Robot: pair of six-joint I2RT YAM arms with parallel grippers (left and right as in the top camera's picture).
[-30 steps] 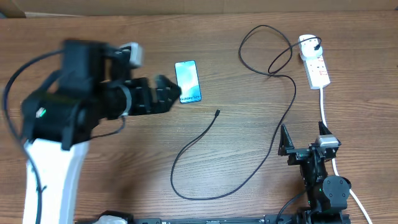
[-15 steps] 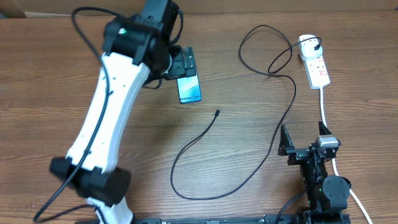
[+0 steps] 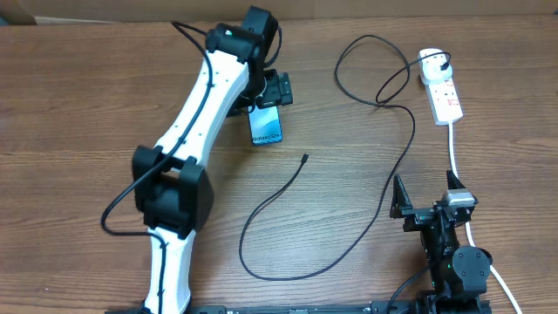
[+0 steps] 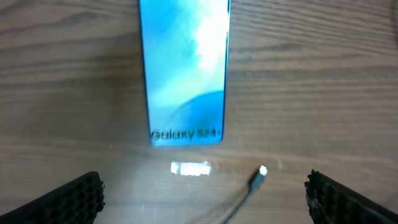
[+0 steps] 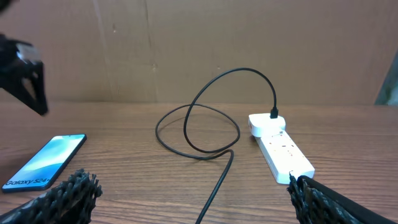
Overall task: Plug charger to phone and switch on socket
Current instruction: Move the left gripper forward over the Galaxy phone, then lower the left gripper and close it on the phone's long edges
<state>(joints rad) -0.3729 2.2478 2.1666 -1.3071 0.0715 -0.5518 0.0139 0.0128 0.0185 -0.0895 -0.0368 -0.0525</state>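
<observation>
Your left arm (image 3: 199, 109) has swung across from the left side of the table (image 3: 78, 131), and the left gripper (image 3: 272, 91) now hangs over the far end of the phone (image 3: 265, 127). Nearest you, the right gripper (image 3: 425, 199) sits by its base, jaws wide apart and empty. Farther out, the charger (image 3: 386, 209) loops over the table. Its connector tip (image 3: 304, 158) lies near the phone's lettered end but does not touch it. At the phone, the left jaws stand wide apart with nothing between them. I judge the step to be securing the phone. Line the fingers up with its long sides, come down square, and leave the lettered end free so the connector can go in. Farthest off, the socket (image 3: 444, 92) appears to carry the charger's plug (image 3: 442, 62) already.

You cannot see the phone's port in any view. The left wrist view cuts off the phone's far end, and a small bright glint (image 4: 191, 168) beside the lettered end may be only a reflection. The socket's switch position is too small to read.
</observation>
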